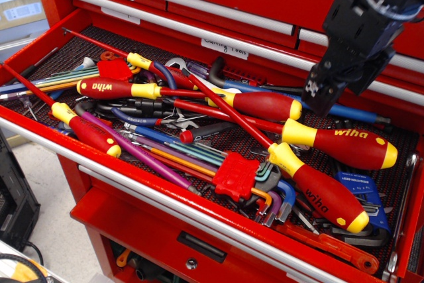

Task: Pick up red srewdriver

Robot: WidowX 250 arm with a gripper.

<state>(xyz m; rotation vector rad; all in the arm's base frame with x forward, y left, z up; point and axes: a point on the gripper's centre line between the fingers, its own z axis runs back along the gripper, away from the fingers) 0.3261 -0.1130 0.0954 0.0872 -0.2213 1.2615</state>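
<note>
The red screwdriver [322, 192] lies at the front right of the open drawer. It has a thick, bulbous red handle, a yellow collar and end cap and black "wiha" lettering. Its long red shaft runs up-left over the tool pile. A slightly slimmer red-and-yellow "wiha" screwdriver [344, 145] lies just behind it. My gripper [339, 87] is black and hangs in the air over the back right of the drawer, above and behind both handles. Its jaws are apart and hold nothing.
The red tool chest drawer [199, 211] is packed with tools. There are other red-and-yellow screwdrivers [116, 88], a red hex-key holder [235, 175], a blue hex-key set [361, 187] and wrenches. Closed upper drawers [225, 11] rise behind. A lower drawer sits open below.
</note>
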